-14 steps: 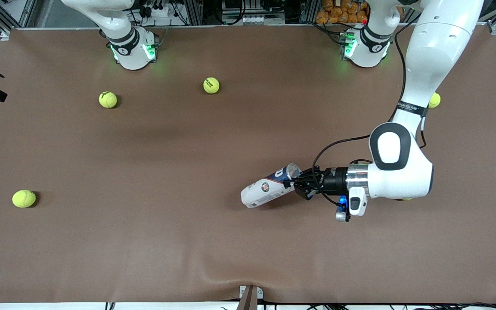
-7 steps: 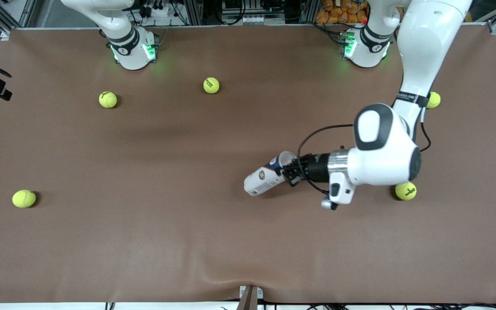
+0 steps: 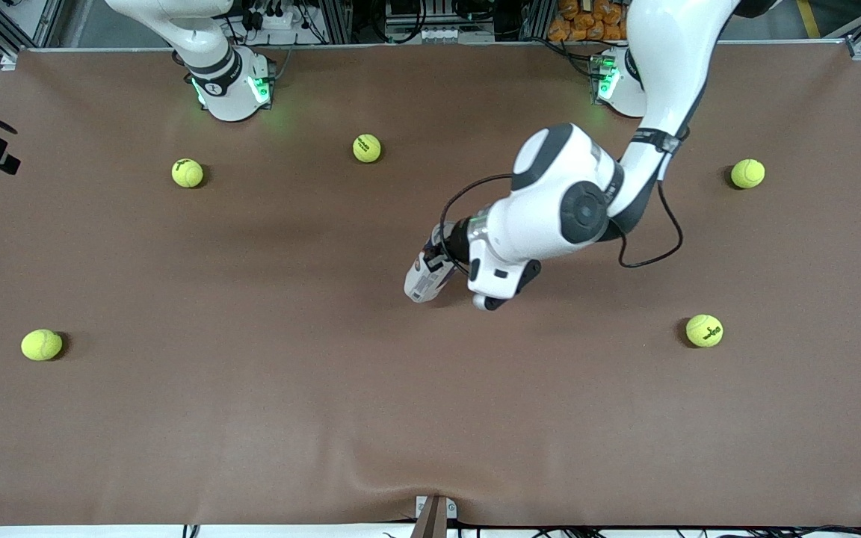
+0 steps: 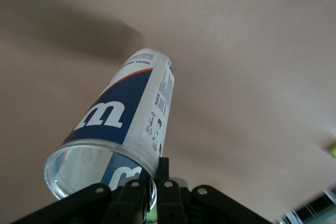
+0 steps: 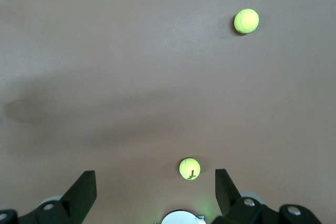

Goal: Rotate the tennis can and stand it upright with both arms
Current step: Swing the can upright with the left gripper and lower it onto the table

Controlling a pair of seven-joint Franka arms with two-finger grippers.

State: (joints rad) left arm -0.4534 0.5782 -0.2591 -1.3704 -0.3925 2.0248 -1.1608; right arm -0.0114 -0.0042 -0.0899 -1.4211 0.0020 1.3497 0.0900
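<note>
The left gripper pinches the tennis can by its open rim, mid-counter, tilted. Pivot slowly on the base. The right gripper, spread empty, waits high over its arm's end of the counter.

top of the tennis can hidden under the left arm's big white wrist in the front view, right gripper cut off by the picture edge, only fingertips showing, can's small print too tiny to read
</note>
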